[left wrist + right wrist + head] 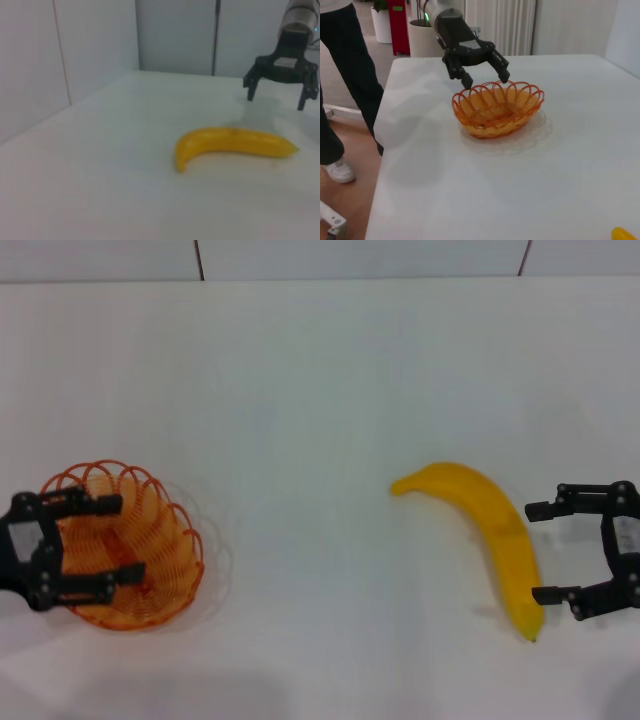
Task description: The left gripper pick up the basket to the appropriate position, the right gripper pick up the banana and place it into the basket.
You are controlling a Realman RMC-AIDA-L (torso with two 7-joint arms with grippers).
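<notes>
Orange wire forms the basket (125, 545), which sits at the left edge of the white desk (320, 420). The left pincer (105, 540) hangs over the basket's near-left rim, fingers spread wide, not yet gripping. The basket looks light and fairly stiff, though its thin loops might flex. The scalloped rim looks like the best hold, one finger inside and one outside.

Bare desk lies between the basket and the banana (490, 540), well apart. The banana lies flat toward the right, its curve bowing away from the robot, one end pointing at the desk's middle. It looks smooth, probably a little slippery, and soft enough to bruise. The thick middle seems the safest place to pinch, gently.

The right pincer (545, 552) waits just beside the banana's right side, fingers spread, holding nothing. Nothing blocks either path. Beyond the desk's near side, a person's legs (342, 90) stand on the floor.
</notes>
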